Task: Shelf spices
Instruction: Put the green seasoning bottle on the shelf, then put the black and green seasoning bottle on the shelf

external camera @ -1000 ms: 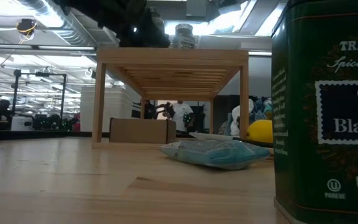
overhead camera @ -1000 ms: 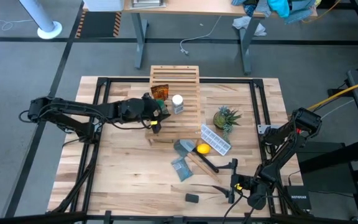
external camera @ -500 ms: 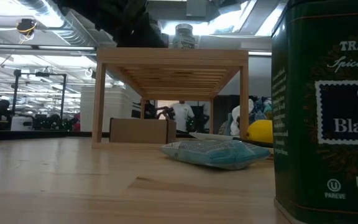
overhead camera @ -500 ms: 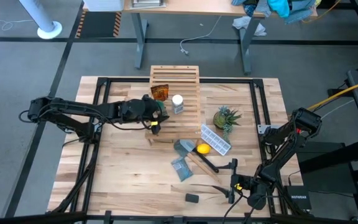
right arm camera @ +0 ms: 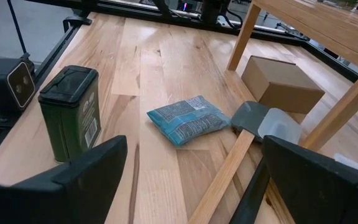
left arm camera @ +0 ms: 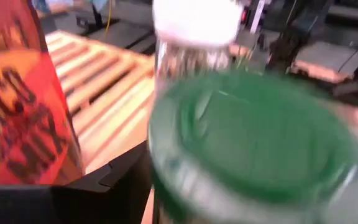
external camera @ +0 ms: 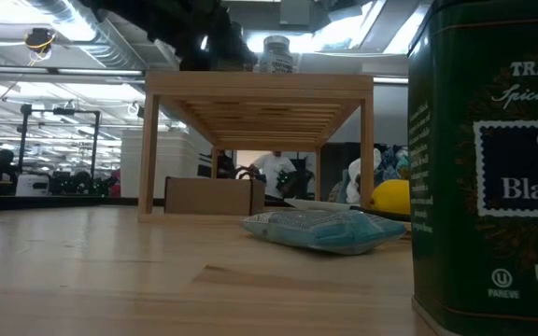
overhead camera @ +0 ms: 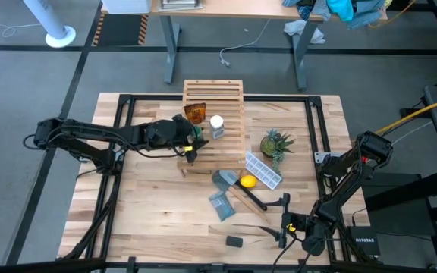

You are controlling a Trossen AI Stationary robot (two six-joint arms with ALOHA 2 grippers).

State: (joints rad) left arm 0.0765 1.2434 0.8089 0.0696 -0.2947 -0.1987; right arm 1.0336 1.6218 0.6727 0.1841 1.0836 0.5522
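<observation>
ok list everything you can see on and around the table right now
shelf: 1, light wood, far middle of table
orange packet: 1, on shelf
white-capped bottle: 1, on shelf
green-lidded jar: 1, at left gripper
dark green tin: 1, near edge
blue packet: 1, on table
brown box: 1, under shelf
yellow round object: 1, centre
plant: 1, green, right of shelf
left gripper: at shelf
right gripper: open, near edge
</observation>
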